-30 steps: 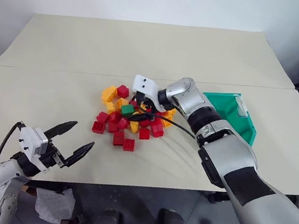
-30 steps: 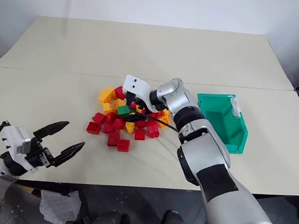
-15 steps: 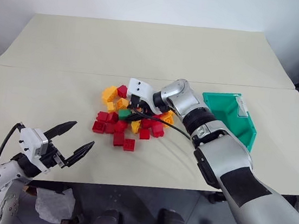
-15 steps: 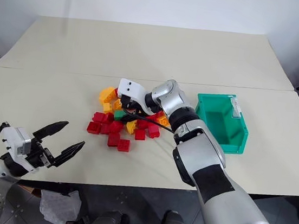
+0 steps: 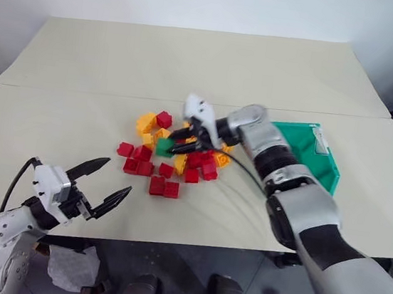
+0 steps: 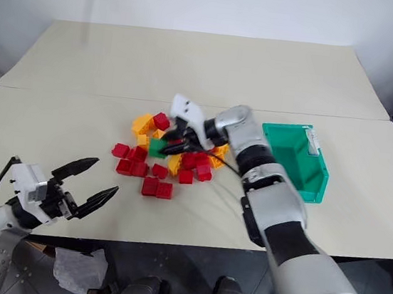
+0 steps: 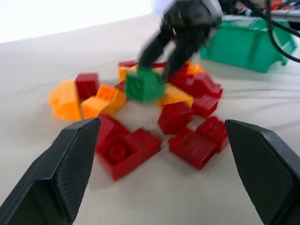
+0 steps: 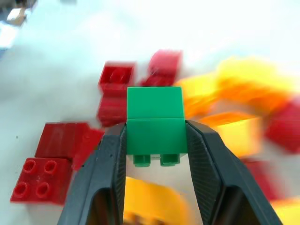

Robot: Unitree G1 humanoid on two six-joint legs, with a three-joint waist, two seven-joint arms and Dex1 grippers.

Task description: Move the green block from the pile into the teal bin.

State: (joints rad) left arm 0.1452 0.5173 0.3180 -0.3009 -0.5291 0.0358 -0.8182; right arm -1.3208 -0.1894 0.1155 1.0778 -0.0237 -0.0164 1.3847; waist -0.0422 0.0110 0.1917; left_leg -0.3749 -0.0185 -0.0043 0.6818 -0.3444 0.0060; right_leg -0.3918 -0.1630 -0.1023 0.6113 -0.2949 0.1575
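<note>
One green block (image 8: 155,121) sits pinched between the two black fingers of my right claw (image 8: 157,154), studs toward my wrist, and the left wrist view shows it raised a little above the bricks under it. So the pick looks made, and I am at the lift, with the carry not yet begun.

Below and around this claw lies the pile (image 5: 162,164) of red and orange bricks on the table (image 5: 192,67); some sit just beside the fingers (close enough to snag). The teal bin (image 5: 320,162) waits behind this claw, back along my forearm, well apart from the pile and open on top.

My left claw (image 5: 102,184) hangs spread and empty near the table's front edge, close to the nearest red bricks.

Next I judge I must raise the block clear of its neighbours, swing it back over the bin's rim, and only then let the fingers part. The grip looks narrow, so a bump against a brick could twist it loose.
</note>
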